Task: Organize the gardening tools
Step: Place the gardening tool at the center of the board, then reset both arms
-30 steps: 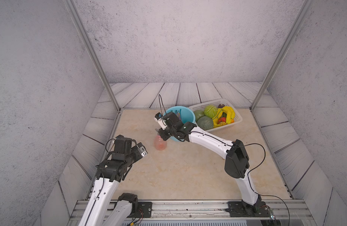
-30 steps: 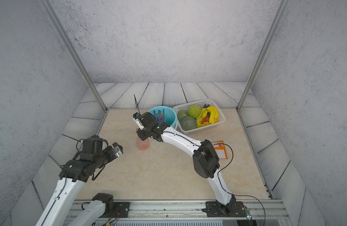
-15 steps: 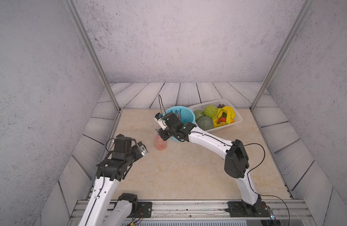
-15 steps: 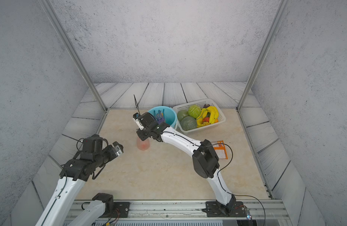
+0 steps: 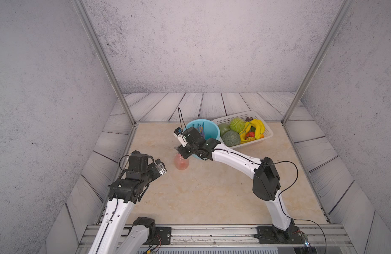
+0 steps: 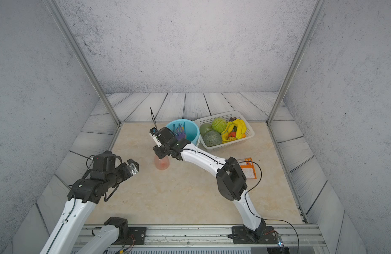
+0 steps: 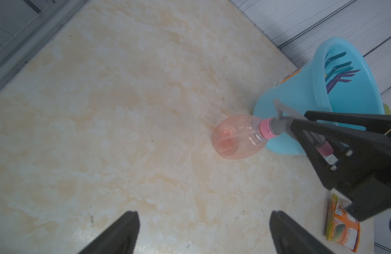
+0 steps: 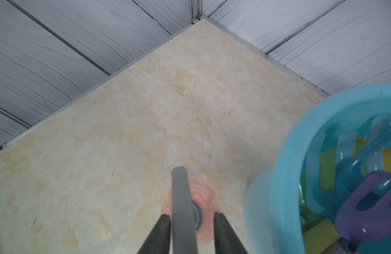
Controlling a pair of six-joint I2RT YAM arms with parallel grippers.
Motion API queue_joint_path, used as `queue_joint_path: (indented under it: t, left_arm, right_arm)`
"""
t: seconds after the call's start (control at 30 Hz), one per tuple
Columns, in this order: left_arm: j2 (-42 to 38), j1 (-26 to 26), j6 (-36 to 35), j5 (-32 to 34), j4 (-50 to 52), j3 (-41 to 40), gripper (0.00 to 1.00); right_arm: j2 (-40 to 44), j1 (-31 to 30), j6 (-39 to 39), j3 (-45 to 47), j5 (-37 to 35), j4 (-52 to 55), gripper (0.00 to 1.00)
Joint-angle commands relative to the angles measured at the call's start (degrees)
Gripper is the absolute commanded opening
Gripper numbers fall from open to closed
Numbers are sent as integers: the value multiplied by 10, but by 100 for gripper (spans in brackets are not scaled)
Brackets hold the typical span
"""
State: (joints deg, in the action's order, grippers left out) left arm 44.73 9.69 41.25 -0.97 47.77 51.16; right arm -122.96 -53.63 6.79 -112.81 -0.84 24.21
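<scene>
The translucent pink spray bottle stands upright on the marble table just left of the blue bucket. My right gripper hangs over it, its jaws parted either side of the grey sprayer head; one finger lies against the head, the other stands clear. Inside the bucket are a purple rake, a light-blue fork and a teal fork, over yellow and green pieces. My left gripper is open and empty, held up at the front left.
A white basket of fruit and vegetables sits right of the bucket at the back. A flat orange packet lies at the right, partly behind my right arm's elbow. Slanted plank walls and metal posts border the table.
My right gripper's jaws have parted from the sprayer head. The bottle stays in the same spot beside the bucket. The left arm has hardly moved.
</scene>
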Motion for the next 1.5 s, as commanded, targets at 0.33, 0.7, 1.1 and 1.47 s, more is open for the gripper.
queue_joint_path:
  t: [0.33,0.7,1.1,1.47]
  left_arm:
    - [4,-7,-1,-13,-1,17,99]
    - [21,-7,-16,-23,7,47,99]
    - [79,-6,-47,-52,-10,90,99]
    - [183,-3,-100,-12,-61,152,99]
  right_arm:
    - [47,-3,-12,7,-33,10,51]
    - [111,-3,-19,12,-82,27,64]
    - [238,33,34,123,-94,25,68]
    - [405,171,92,304,-135,2,99]
